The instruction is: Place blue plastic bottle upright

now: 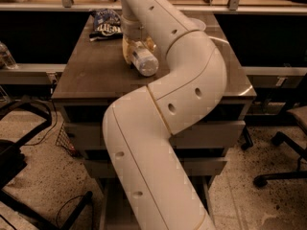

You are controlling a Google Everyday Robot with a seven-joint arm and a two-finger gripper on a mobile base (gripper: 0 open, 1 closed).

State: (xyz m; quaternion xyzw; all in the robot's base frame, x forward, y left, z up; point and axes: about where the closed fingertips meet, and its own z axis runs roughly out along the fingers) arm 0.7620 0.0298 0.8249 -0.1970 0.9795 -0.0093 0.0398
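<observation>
The blue plastic bottle looks clear and ribbed. It lies tilted over the table top, its round base towards the camera and its cap end hidden behind the wrist. My gripper reaches down from the far side of the table. Its yellowish fingers sit on either side of the bottle and are closing on its body. My big white arm fills the middle of the view and hides the table's right half.
A blue crinkled snack bag lies at the far left corner of the table. A white bowl's rim peeks out behind the arm. Another clear bottle stands on a ledge at far left. Office chair bases flank the table.
</observation>
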